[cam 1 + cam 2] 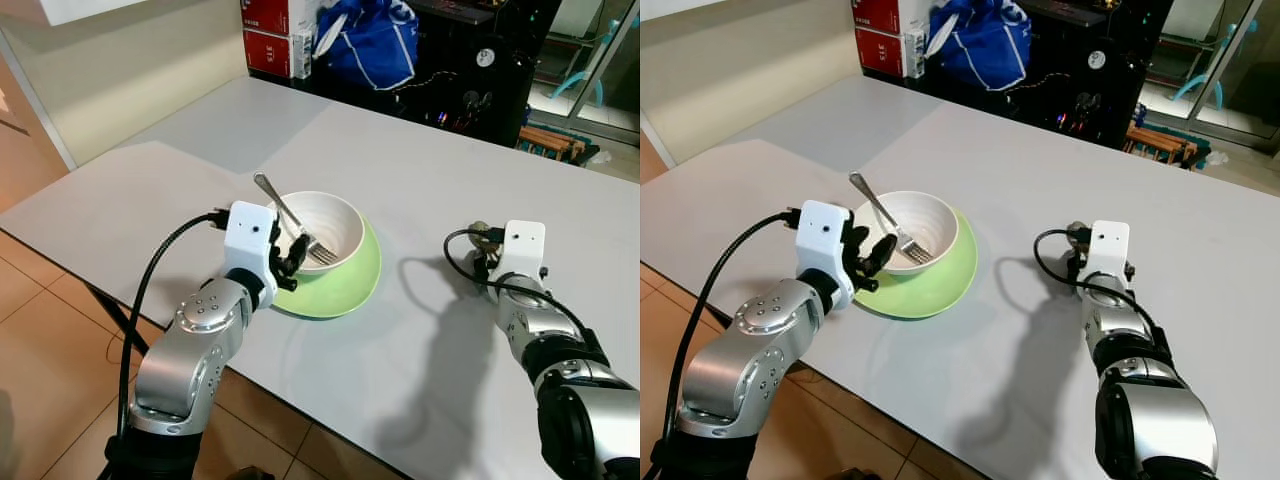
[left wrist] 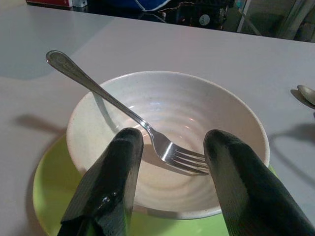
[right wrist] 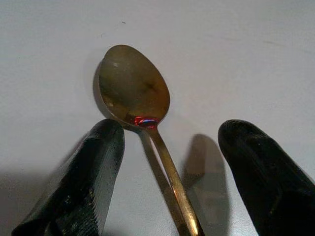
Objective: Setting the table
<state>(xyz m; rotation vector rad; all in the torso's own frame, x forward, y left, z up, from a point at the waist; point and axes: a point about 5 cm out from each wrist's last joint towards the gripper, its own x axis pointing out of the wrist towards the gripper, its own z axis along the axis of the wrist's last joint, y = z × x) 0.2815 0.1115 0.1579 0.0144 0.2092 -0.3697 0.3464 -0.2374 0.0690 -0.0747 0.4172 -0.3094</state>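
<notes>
While both claws gape, a fork (image 1: 290, 222) leans in the white bowl (image 1: 335, 215) on the green plate (image 1: 350, 290).

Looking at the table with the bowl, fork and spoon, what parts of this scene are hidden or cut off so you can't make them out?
- Spoon: handle end cut off by the bottom edge of the right wrist view; in the eye views the right gripper mostly hides it.
- Green plate: its middle is covered by the white bowl.
- Fork: the left gripper sits open by its tines, but contact is unclear.
</notes>
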